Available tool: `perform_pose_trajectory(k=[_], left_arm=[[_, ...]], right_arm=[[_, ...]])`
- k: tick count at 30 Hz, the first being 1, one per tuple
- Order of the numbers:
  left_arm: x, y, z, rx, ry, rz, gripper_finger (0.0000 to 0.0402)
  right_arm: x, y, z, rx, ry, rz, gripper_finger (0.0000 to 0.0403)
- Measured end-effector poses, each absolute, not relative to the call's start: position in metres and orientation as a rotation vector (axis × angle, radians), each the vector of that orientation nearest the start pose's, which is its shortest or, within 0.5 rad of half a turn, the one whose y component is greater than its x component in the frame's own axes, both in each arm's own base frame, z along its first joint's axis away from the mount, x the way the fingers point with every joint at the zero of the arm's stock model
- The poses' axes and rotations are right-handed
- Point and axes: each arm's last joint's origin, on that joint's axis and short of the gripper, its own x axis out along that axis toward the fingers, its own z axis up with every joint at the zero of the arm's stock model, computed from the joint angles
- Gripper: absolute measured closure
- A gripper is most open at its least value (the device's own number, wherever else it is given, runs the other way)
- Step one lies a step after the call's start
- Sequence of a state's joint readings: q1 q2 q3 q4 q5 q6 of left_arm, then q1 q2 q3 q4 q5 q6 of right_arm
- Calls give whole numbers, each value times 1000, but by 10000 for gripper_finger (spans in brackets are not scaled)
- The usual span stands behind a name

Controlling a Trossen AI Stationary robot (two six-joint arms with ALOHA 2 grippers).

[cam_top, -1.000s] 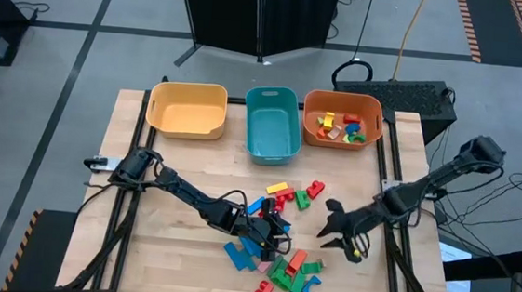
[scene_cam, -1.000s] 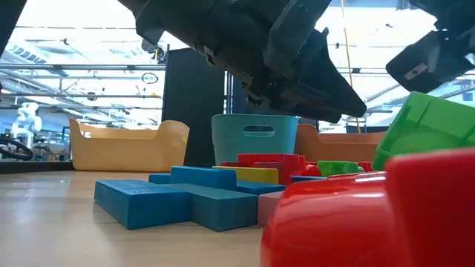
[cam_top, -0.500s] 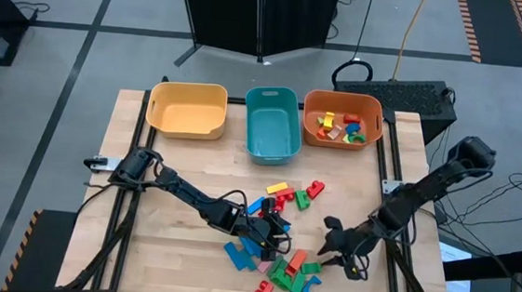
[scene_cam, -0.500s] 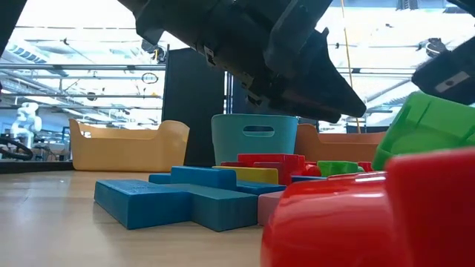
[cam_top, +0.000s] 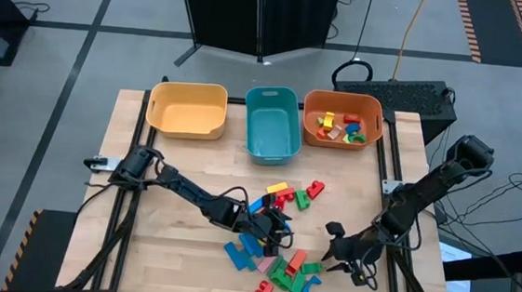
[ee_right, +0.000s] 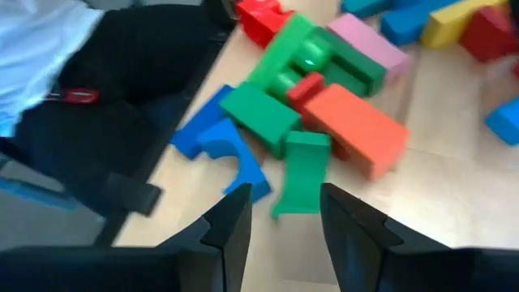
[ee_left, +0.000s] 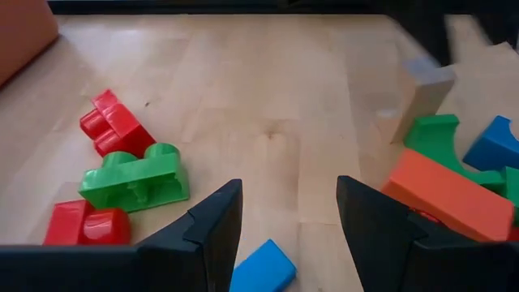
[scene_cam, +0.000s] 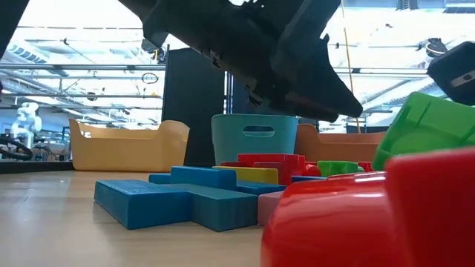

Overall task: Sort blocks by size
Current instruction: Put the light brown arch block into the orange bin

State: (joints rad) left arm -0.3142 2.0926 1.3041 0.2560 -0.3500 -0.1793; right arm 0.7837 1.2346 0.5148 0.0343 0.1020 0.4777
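Step in hand: picking from the blocks (cam_top: 276, 245) heaped at 6 o'clock on the tabletop (cam_top: 175, 172). Right claw (cam_top: 339, 250) at the heap's 3 o'clock edge, part open, empty, facing a green block (ee_right: 298, 174). Left claw (cam_top: 273, 229) over the heap, open, empty. Next: descend and close.

You have three bins along the far edge of the pale wooden table (cam_top: 143, 221): a yellow bin (cam_top: 187, 108), a teal bin (cam_top: 272, 122) and an orange bin (cam_top: 341, 119) holding red, yellow, green and blue pieces. Your loose blocks (cam_top: 277, 241) are blue, red, green, yellow, orange and pink. Both arms you are driving are dark, almost black.
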Motion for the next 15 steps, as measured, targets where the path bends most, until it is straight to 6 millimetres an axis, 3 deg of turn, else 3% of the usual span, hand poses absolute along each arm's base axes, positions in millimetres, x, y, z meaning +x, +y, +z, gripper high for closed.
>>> perform_pose_trajectory(k=[8, 15], left_arm=[[434, -116, 154, -40, 481, 116, 210], [435, -114, 154, -40, 480, 120, 210]], right_arm=[[168, 165, 181, 161, 706, 540, 270], [170, 158, 176, 91, 722, 438, 252]])
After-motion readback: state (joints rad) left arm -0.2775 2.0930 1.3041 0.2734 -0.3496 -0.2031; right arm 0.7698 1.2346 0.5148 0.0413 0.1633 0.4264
